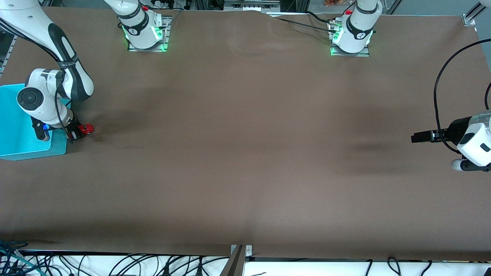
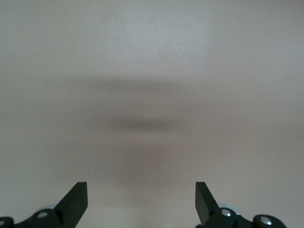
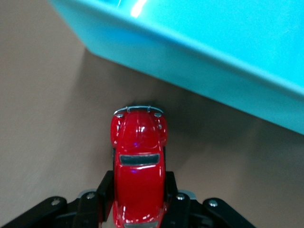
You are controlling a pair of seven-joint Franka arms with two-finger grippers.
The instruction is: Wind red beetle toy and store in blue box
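Left tool (image 2: 141, 202) spread wide, right tool (image 3: 138, 199) clamping red beetle toy (image 3: 138, 156)

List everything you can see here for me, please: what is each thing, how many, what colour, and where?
red beetle toy: one, glossy red, beside the blue box, held above the table.
blue box: one, light blue, at the right arm's end of the table.
table: one, brown covering.
cables: several, black, along the table edge nearest the front camera.
right end effector: one, black, shut on the red beetle toy.
left end effector: one, black, open, waiting over bare table.
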